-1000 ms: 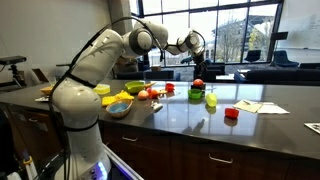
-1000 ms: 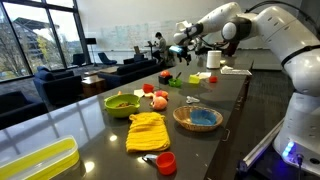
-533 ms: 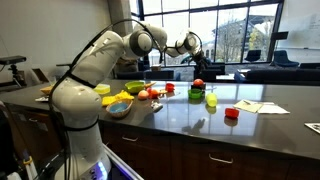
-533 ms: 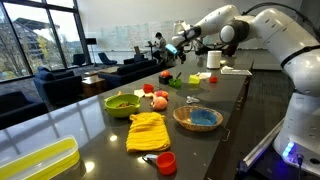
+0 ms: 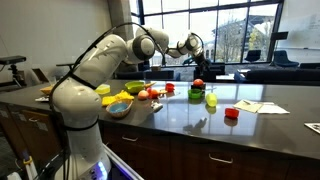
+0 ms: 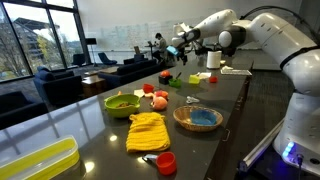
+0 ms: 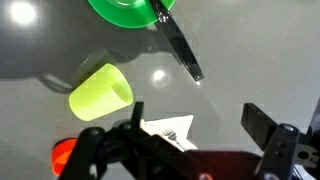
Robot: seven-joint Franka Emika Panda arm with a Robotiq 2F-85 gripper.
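Observation:
My gripper [image 7: 198, 125] is open and empty, its two dark fingers spread wide. It hangs high above the dark counter, as both exterior views [image 5: 193, 45] [image 6: 181, 41] show. Below it in the wrist view lie a yellow-green cup [image 7: 100, 92] on its side, a white paper with a fork [image 7: 170, 130], a red cup [image 7: 64, 153], a green bowl [image 7: 125, 9] and a dark utensil [image 7: 180, 46]. The gripper touches none of them.
The counter holds a blue bowl [image 6: 197, 118], a yellow cloth [image 6: 147, 130], a green bowl [image 6: 122, 102], a red cup [image 6: 166, 162], a yellow tray [image 6: 40, 160] and a white cup [image 6: 213, 60]. An exterior view shows another red cup [image 5: 232, 113] and papers [image 5: 257, 106].
The arm's upper joints have shifted a little and the gripper has drifted slightly. It stays open and empty above the counter.

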